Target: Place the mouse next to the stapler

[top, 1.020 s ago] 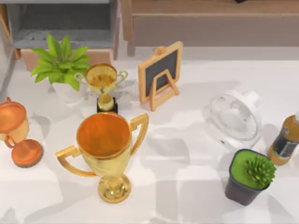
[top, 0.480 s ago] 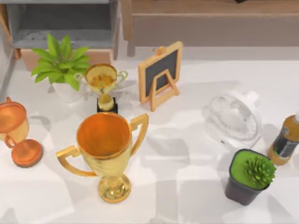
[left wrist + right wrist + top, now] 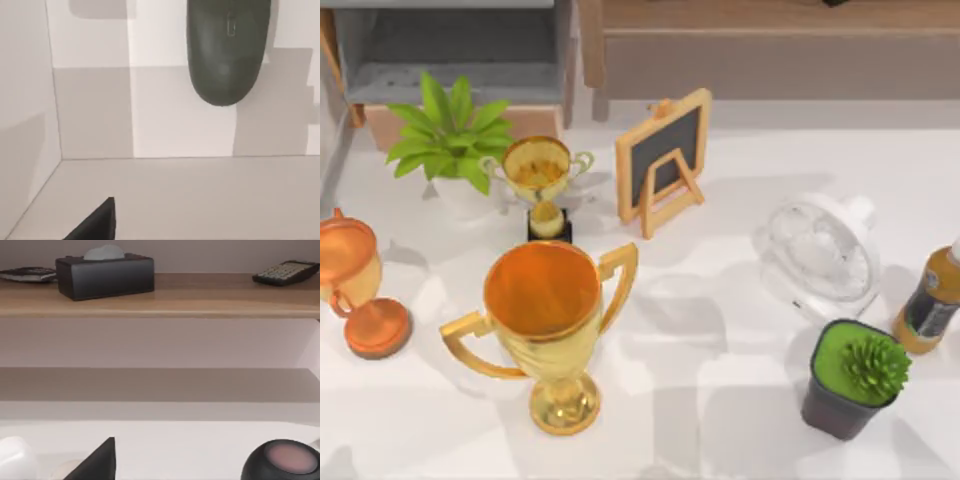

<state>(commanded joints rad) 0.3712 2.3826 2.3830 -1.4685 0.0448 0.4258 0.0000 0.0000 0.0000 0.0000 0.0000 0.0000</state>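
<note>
While mouse [image 3: 227, 50] lies on desk [image 3: 175, 120], at 12 o'clock from my left wrist camera: smooth, light, slippery. Pinch sides. Cannot tell end effector state.

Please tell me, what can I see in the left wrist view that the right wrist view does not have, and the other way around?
The left wrist view has the dark mouse lying on a white surface.

The right wrist view has a wooden shelf carrying a black tissue box and a calculator; nearer lie a dark round object with a pinkish top and a white object.

Both share a dark wedge-shaped part at the frame edge, and pale surroundings.
</note>
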